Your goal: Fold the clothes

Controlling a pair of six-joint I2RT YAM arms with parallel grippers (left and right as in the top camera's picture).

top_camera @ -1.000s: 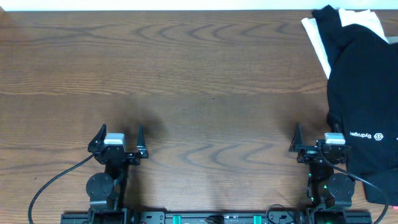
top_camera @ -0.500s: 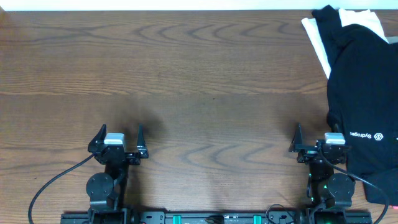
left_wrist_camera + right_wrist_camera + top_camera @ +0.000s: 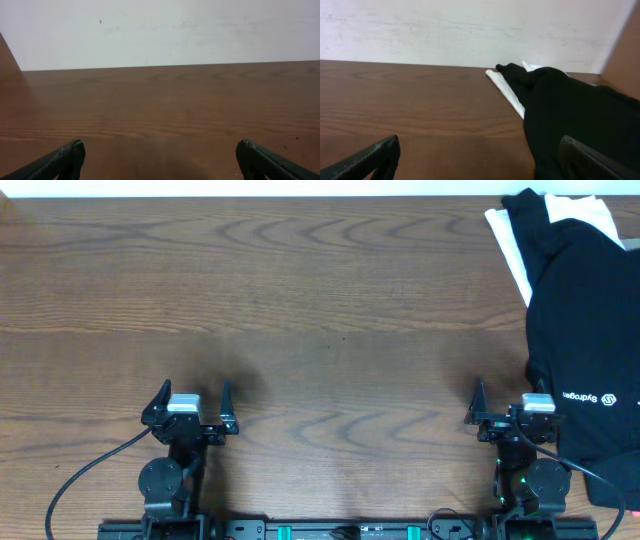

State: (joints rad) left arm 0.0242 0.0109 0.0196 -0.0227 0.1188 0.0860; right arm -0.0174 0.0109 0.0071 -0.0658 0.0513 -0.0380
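A black shirt (image 3: 585, 330) with small white logo lettering lies in a heap at the table's right edge, on top of a white garment (image 3: 510, 242). Both also show in the right wrist view, the black shirt (image 3: 575, 115) in front of the white garment (image 3: 506, 87). My right gripper (image 3: 508, 402) is open and empty near the front edge, its right finger at the shirt's edge. My left gripper (image 3: 190, 402) is open and empty at the front left, far from the clothes. In the left wrist view only bare table lies between the fingers (image 3: 60, 160).
The wooden table (image 3: 300, 300) stretches across the view. A white wall (image 3: 160, 30) stands behind its far edge. The arm bases and cables (image 3: 80, 480) sit along the front edge.
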